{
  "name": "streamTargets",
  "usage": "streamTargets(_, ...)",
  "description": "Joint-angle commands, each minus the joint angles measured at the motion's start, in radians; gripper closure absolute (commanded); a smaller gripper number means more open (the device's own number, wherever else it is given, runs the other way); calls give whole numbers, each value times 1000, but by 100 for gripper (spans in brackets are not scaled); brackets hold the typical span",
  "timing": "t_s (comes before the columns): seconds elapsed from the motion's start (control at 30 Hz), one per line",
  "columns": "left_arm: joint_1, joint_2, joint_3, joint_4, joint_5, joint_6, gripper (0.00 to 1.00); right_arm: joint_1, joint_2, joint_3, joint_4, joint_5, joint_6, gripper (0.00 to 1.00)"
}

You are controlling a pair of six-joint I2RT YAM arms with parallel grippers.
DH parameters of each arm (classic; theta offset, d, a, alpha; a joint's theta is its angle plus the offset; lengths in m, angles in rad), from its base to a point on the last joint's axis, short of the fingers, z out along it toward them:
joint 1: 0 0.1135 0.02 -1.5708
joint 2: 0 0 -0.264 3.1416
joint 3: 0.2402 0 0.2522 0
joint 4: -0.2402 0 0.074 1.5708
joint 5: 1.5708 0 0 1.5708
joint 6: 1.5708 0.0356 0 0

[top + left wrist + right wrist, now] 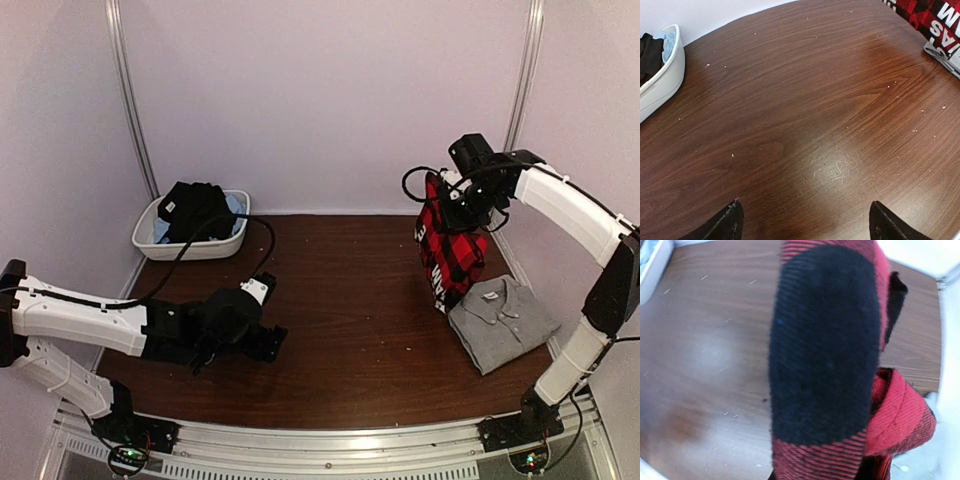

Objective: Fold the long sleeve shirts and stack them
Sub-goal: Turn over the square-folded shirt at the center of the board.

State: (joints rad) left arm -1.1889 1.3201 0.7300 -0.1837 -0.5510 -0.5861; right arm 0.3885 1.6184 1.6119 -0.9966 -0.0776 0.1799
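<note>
**Check shirt hanging from the right claw, grey shirt folded on the table**

The right claw [452, 200] is raised above the table's [350, 300] right edge, towards the back right corner. It is clamped on the top of the red-and-black check shirt [450, 255]. The shirt hangs down from it in a loose bundle, with white lettering showing along one side. From the right wrist camera the cloth fills the middle of the view, so the fingers themselves are hidden. The overhead view shows the shirt's weight carried by the claw. The shirt's lower end comes down close to the table, and I cannot tell whether it touches.

The grey shirt [505, 325] lies flat on the table by the right edge, nearer the front. It is folded into a neat rectangle with the collar on top. The hanging check shirt's lower end is just beside its collar end.

The left claw [272, 343] sits low over the front left part of the table. Its fingers [727, 225] are spread wide with only bare wood between them, holding nothing.

A white tub [145, 232] stands in the back left corner with dark clothes [195, 210] heaped in it.
</note>
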Motion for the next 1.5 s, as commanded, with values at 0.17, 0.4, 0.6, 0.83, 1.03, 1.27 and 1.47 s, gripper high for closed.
streamTargets(0.17, 114, -53, 16, -25, 64, -39, 12, 226, 242, 213, -273, 528, 153, 100)
streamTargets(0.4, 179, -132, -9, -78, 57, -57, 12, 465, 520, 363, -377, 599, 304, 99)
streamTargets(0.6, 233, -233, -76, -127, 7, -133, 11, 656, 696, 487, -357, 509, 362, 89)
streamTargets(0.83, 276, -312, -76, -189, -58, -117, 10, 817, 827, 599, -334, 429, 417, 64)
streamTargets(1.03, 299, -379, -54, -218, -104, -101, 8, 909, 795, 617, -303, 401, 436, 24)
streamTargets(1.27, 322, -346, -38, -165, -47, -58, 7, 930, 483, 296, -48, 313, 392, 0)
streamTargets(1.47, 323, -266, -65, -12, 154, -55, 7, 797, 168, -77, 147, 266, 400, 0)
